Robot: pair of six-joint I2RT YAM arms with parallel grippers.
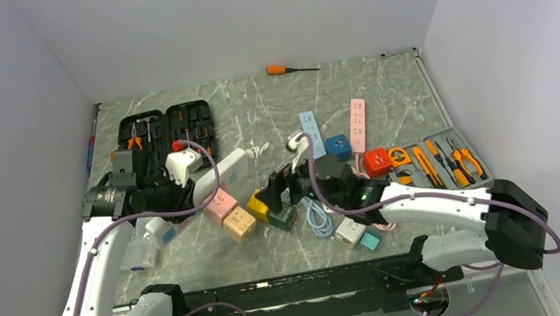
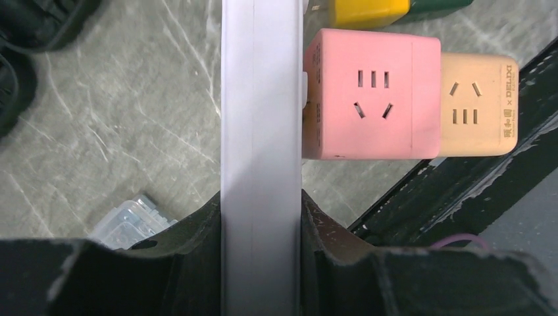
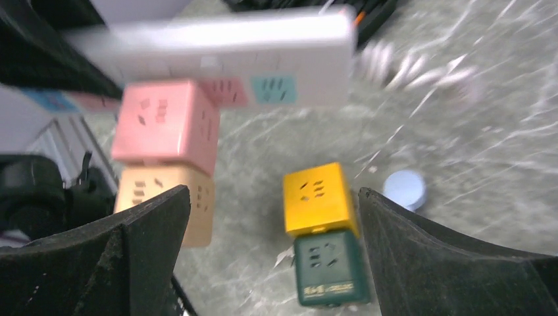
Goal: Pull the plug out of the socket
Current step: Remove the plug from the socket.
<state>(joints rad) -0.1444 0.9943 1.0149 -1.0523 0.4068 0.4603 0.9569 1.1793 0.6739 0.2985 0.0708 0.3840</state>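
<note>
The left hand (image 2: 261,197) is closed narrow on a long white plastic power strip (image 2: 261,99), one finger pressed on each long side. In the left wrist view the strip runs straight from 6 o'clock to 12 o'clock. A pink cube socket (image 2: 368,95) touches the strip at its 3 o'clock, and a beige cube socket (image 2: 477,105) touches the pink one at its own 3 o'clock. A small white tab (image 2: 304,89) shows in the seam between strip and pink cube; whether it is a plug cannot be told.

From above, the strip is held left of centre above the grey marbled worktop (image 1: 267,100), pointing from the left hand toward 2 o'clock.

The right hand (image 3: 273,192) stands wide, holding nothing, at the strip's 3 o'clock. Between its fingers sit a yellow cube socket (image 3: 319,197) and, touching it at 6 o'clock, a dark green cube socket (image 3: 329,266). The strip crosses its view at 12 o'clock, blurred.
</note>
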